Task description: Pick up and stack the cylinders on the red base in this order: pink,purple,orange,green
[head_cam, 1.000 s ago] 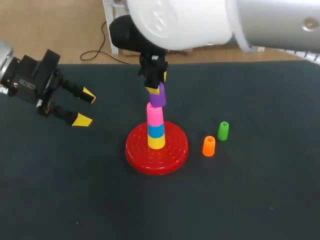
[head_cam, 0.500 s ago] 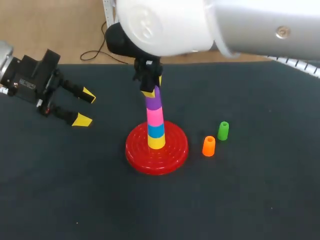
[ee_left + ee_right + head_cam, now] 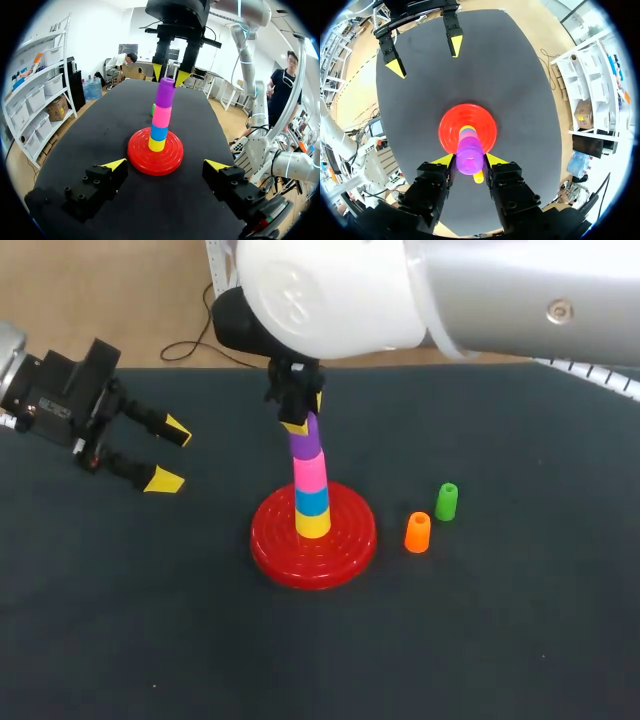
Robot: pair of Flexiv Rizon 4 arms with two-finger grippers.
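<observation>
While the right arm's jaws grip the purple cylinder [image 3: 307, 438] from two sides near its top, that cylinder sits on the pink cylinder [image 3: 310, 473]. Below it are a blue piece [image 3: 312, 501] and a yellow piece [image 3: 313, 525] on the red base [image 3: 345, 540], around the middle of the worktop [image 3: 500, 640]. The left arm's jaws hang wide open and empty near the far left corner. The orange cylinder [image 3: 417, 532] and green cylinder [image 3: 446, 502] stand just beside each other, on the base's right-edge side.
</observation>
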